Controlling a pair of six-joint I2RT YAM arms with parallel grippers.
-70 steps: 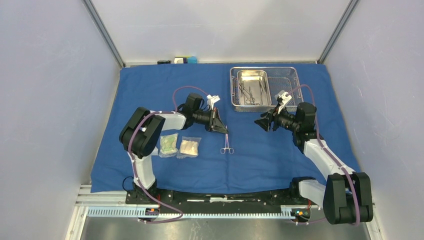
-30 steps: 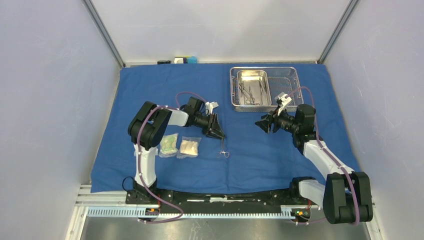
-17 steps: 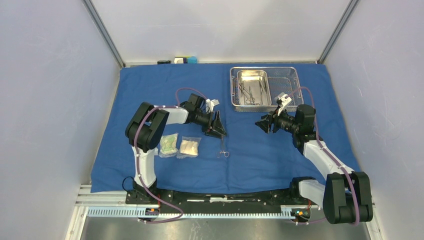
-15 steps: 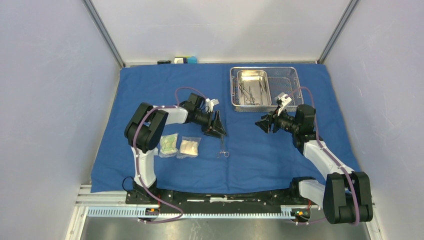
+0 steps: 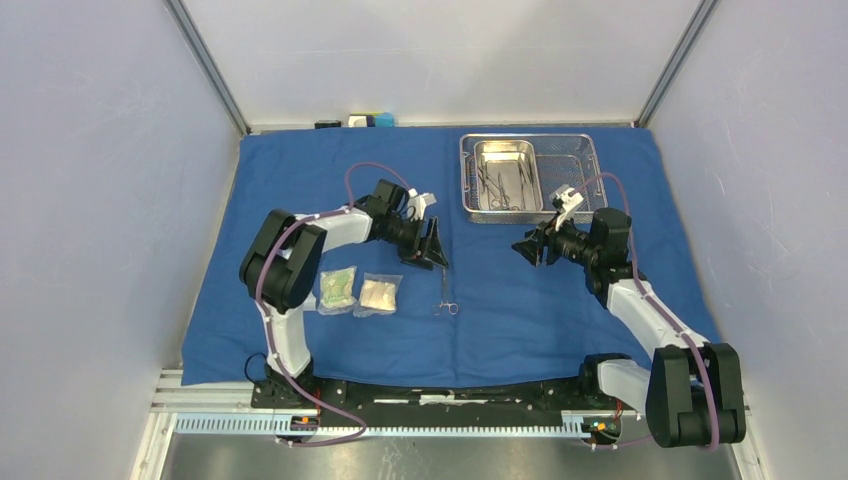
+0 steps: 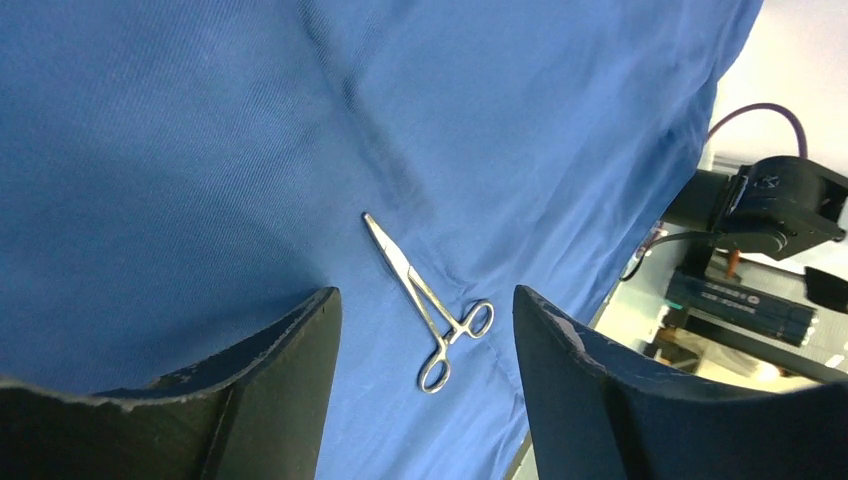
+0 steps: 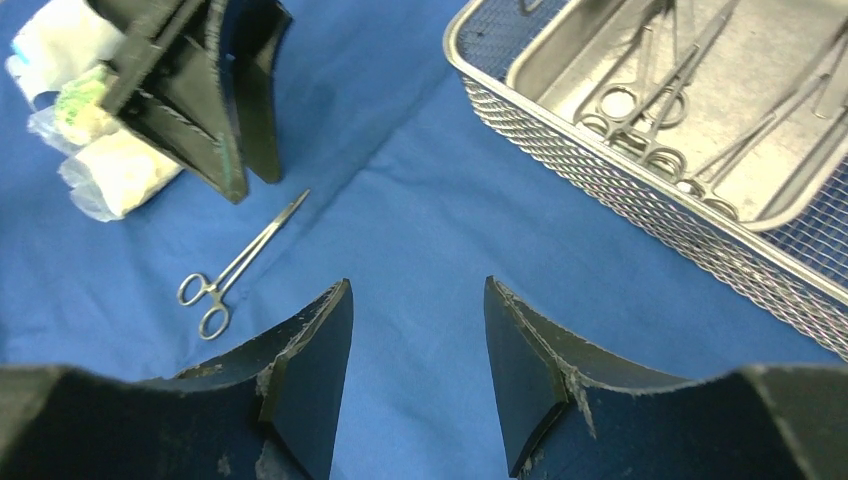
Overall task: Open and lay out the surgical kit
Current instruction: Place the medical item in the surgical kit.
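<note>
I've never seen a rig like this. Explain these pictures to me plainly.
Two robot arms are bolted side by side at the near edge. One picture looks down from above. The other two come from a camera on each wrist, so the dark wedges there are that arm's own fingers. A blue cloth covers the surface. On it are a mesh tray with instruments in its pan, one forceps lying alone, and packets. The left fingers hang open near the forceps. The right fingers are open too. Nothing is held.
</note>
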